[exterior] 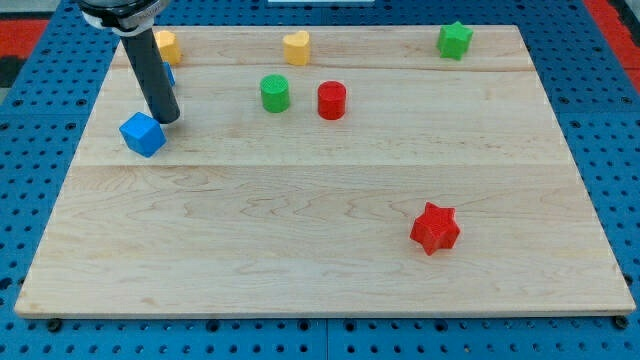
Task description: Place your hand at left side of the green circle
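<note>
The green circle block [274, 93] stands on the wooden board [320, 220] in the upper middle, with a red circle block [331, 100] close on its right. My tip [167, 118] rests on the board well to the view's left of the green circle, just above and right of a blue cube [143, 134]. The dark rod rises up and left from the tip to the top edge of the view.
A yellow block [166, 45] and a blue block [168, 74] sit partly hidden behind the rod at top left. A yellow heart block [296, 47] is at top middle, a green star [454, 40] at top right, a red star [434, 228] at lower right.
</note>
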